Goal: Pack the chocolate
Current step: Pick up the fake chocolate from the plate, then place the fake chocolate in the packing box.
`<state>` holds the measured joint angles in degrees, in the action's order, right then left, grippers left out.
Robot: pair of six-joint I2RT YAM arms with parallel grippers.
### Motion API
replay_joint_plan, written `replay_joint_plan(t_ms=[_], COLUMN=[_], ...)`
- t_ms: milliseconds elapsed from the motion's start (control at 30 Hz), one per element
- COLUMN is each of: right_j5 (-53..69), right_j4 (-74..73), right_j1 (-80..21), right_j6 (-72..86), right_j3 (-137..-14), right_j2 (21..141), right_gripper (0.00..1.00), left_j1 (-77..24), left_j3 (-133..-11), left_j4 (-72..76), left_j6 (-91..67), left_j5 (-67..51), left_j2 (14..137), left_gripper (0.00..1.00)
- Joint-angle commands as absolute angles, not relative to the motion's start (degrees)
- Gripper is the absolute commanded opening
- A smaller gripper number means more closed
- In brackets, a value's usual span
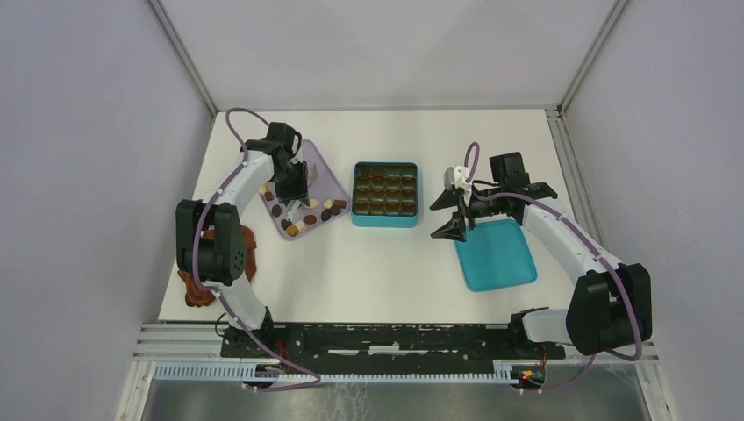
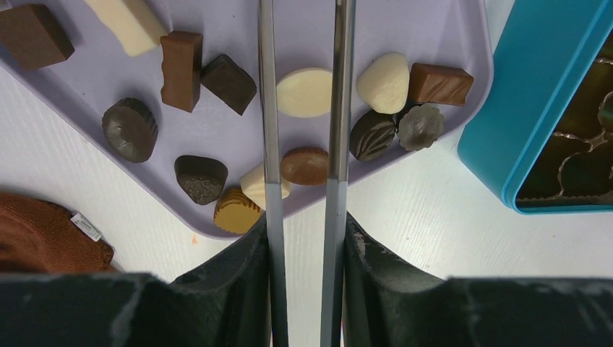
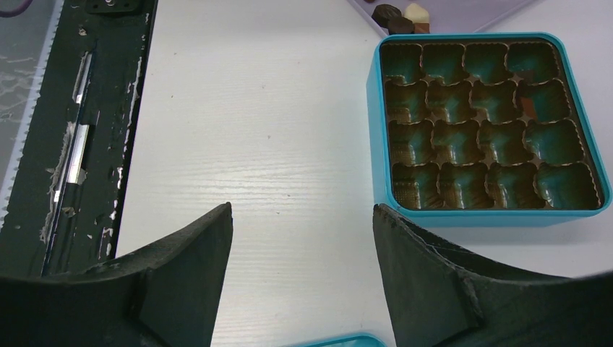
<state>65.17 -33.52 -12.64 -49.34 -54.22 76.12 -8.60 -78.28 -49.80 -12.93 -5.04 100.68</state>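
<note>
Several chocolates (image 2: 303, 92), dark, tan and cream, lie on the lilac tray (image 2: 434, 29), which shows at the left in the top view (image 1: 323, 167). My left gripper (image 1: 294, 186) hovers over the tray. It holds metal tongs, whose long arms stand a narrow gap apart, straddling a cream piece and a brown piece (image 2: 303, 165) without touching them; the tips run off the frame. The teal box (image 1: 384, 222) with a grid of cells (image 3: 477, 116) stands mid-table. My right gripper (image 3: 302, 217) is wide open and empty above the table to the right of the box.
The teal lid (image 1: 497, 254) lies under my right arm. A reddish-brown cloth (image 1: 248, 247) lies at the left by the left arm's base and also shows in the left wrist view (image 2: 36, 231). White walls enclose the table.
</note>
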Motion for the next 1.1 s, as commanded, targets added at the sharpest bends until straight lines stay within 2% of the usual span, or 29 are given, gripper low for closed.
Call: replay_joint_plan(t_ms=[0, 400, 833, 967, 1067], right_j5=[64.94, 64.81, 64.92, 64.87, 64.63], right_j4=[-33.74, -33.75, -33.56, -33.53, -33.46], right_j1=[-12.87, -12.86, -12.86, -12.87, -12.87], right_j6=[-50.19, -50.23, -50.09, -50.10, -50.01], right_j3=[-56.47, -56.42, -56.33, -56.34, -56.32], right_j2=[76.16, 76.12, 76.34, 76.38, 76.39], right_gripper=[0.77, 0.77, 0.77, 0.77, 0.77], left_j1=[-8.73, -8.53, -8.84, -11.88, -15.59], left_j3=[-80.25, -69.44, -53.48, -50.14, -49.02], left_j4=[-49.82, -43.25, -28.27, -21.13, -16.85], left_j6=[-10.69, -13.37, -21.40, -25.77, -28.90], left_j5=[-5.45, -10.36, -27.58, -32.44, -30.50], left_j2=[95.99, 83.17, 67.85, 64.93, 63.66], left_gripper=[0.03, 0.02, 0.02, 0.02, 0.02])
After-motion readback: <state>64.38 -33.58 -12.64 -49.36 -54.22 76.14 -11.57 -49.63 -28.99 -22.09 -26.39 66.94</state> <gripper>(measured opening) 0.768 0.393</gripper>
